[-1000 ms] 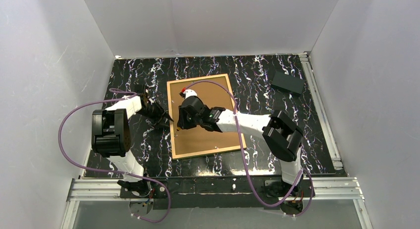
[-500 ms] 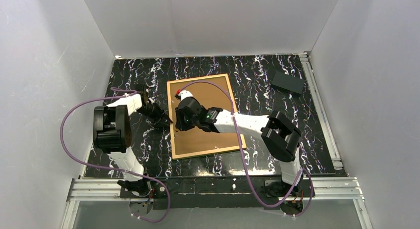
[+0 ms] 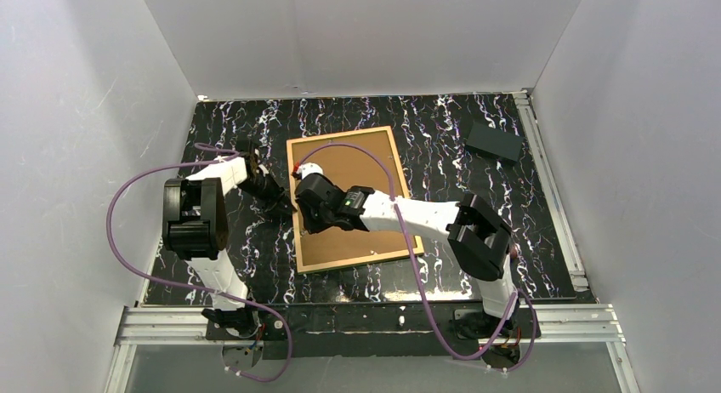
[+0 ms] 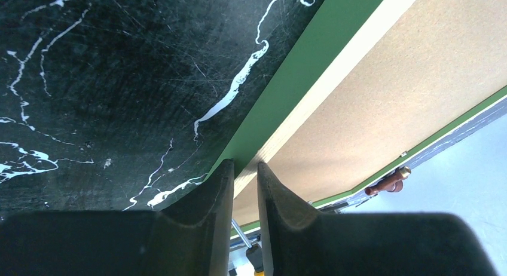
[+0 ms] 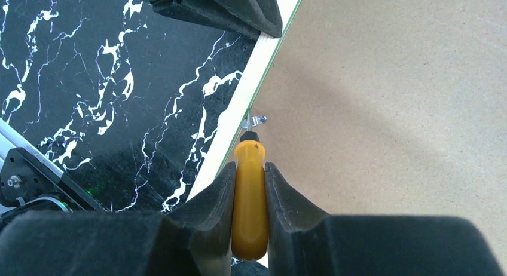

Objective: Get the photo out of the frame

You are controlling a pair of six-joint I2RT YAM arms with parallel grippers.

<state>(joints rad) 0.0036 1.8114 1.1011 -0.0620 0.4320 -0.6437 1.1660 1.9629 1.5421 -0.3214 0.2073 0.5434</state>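
A green-rimmed frame (image 4: 293, 91) lies face down at the middle of the table (image 3: 442, 138), its brown backing board (image 3: 357, 231) uppermost; the photo cannot be seen. At the frame's left edge, the right gripper (image 5: 250, 167) clamps a yellow-handled screwdriver (image 5: 249, 198), whose tip is at a small metal clip (image 5: 257, 119). The left gripper (image 4: 244, 163) sits at the same rim, fingers almost together; whether they pinch it is unclear. A dark box (image 3: 493, 142) lies near the far right corner.
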